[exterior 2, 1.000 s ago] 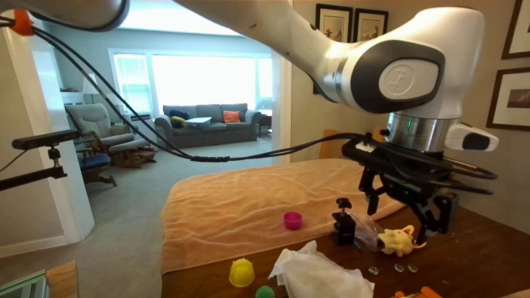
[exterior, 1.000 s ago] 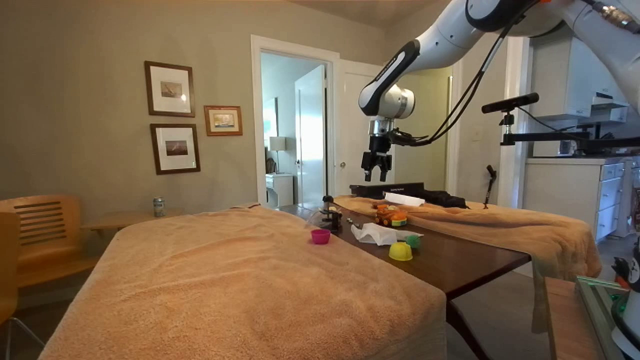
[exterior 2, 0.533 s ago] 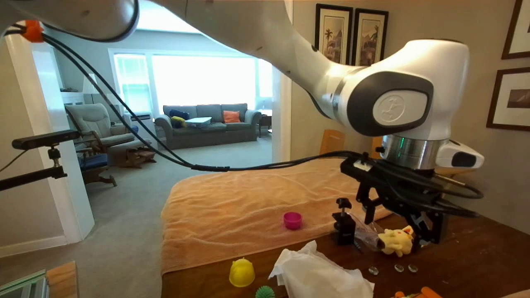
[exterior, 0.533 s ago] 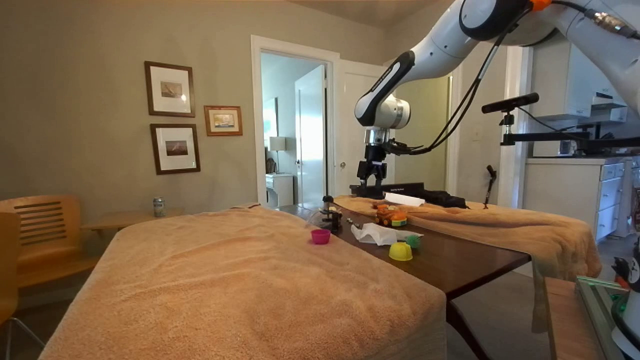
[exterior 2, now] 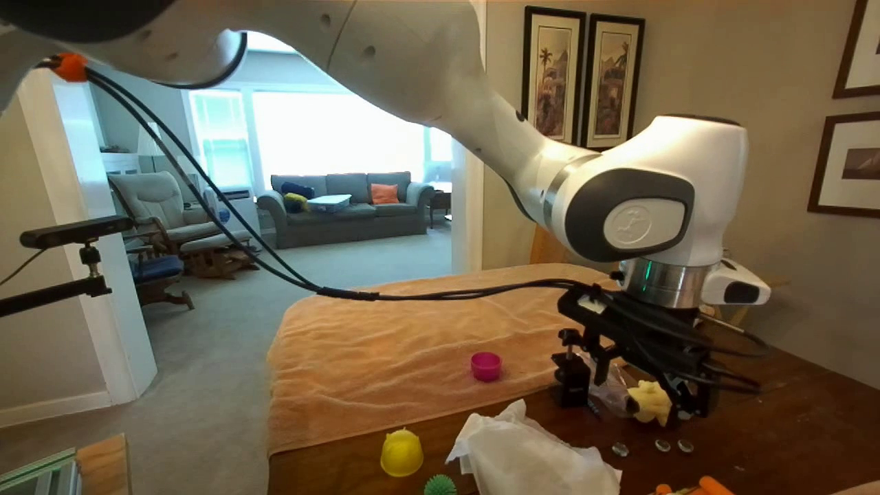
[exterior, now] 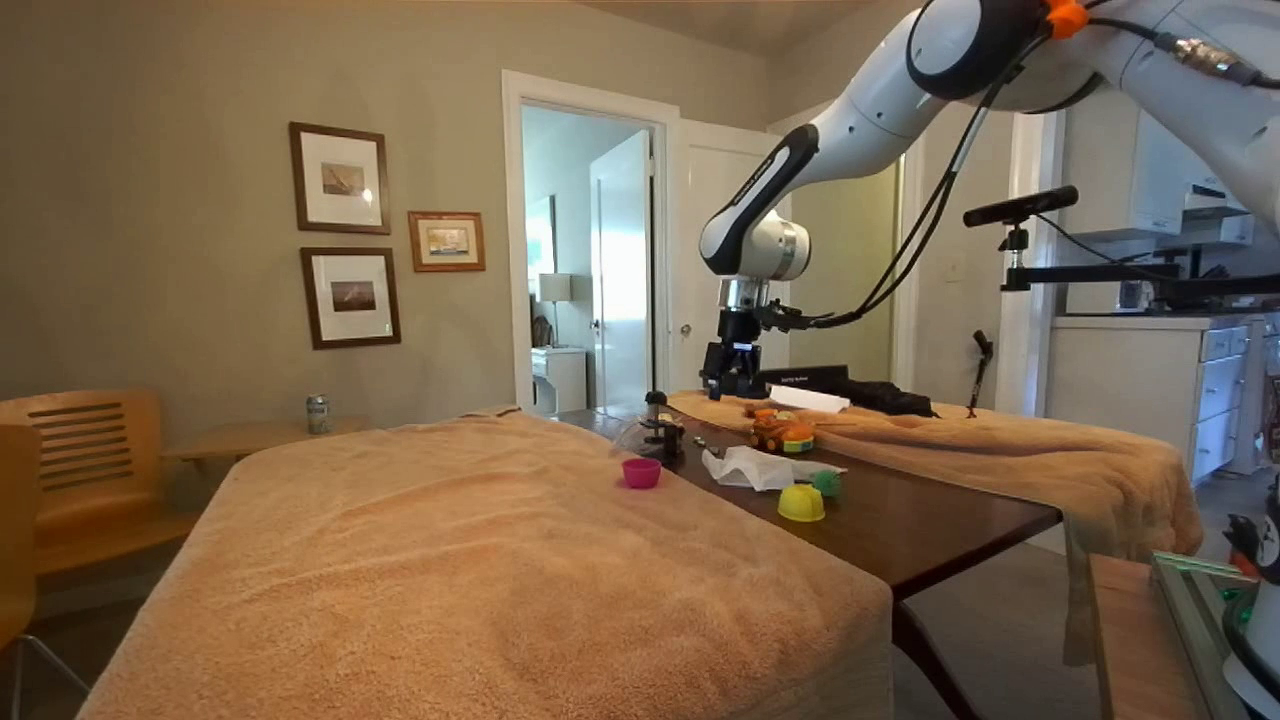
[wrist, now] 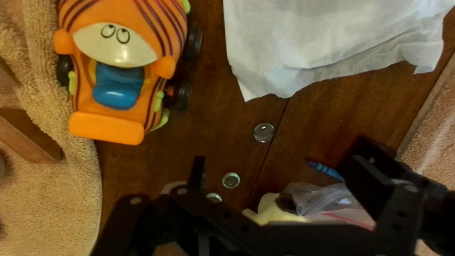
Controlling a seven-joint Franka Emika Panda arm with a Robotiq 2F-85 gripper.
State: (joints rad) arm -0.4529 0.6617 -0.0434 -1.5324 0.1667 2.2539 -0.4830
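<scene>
Hovering near a yellow plush (exterior 2: 648,401), the claw (wrist: 277,160) gapes wide.

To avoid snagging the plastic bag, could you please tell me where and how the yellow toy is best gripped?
I'd try gripping the yellow toy across its middle, from straight above: it lies low on the table, and the plastic bag crowds its side towards the black clamp. The gripper hides part of it.
</scene>
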